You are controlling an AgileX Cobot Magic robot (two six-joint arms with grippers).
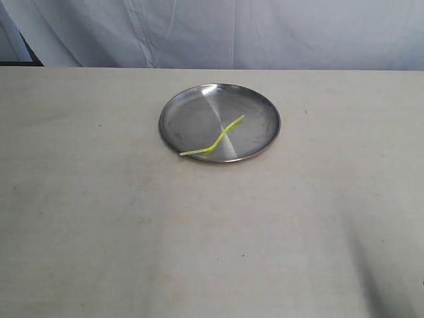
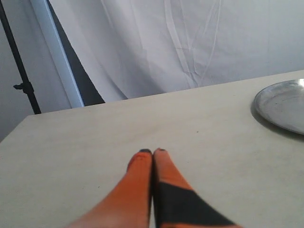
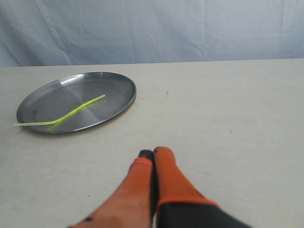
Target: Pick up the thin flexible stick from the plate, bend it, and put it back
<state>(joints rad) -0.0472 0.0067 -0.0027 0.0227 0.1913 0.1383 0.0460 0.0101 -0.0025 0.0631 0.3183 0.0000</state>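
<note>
Item: legible text, labels, brands, nos., signs. Qty: none, all 3 views. Checked plate [image 1: 192,112], stick [image 1: 226,132], table [image 1: 99,218], backdrop cloth [image 1: 232,33]: no readable marks on any.

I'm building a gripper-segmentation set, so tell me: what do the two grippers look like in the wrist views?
Left gripper: two tapering orange fingers with small dark tips; one carries a black panel lower down. Right gripper: similar orange tapering fingers, one tip dark, with black at one finger's base. No cables or arm links show.
</note>
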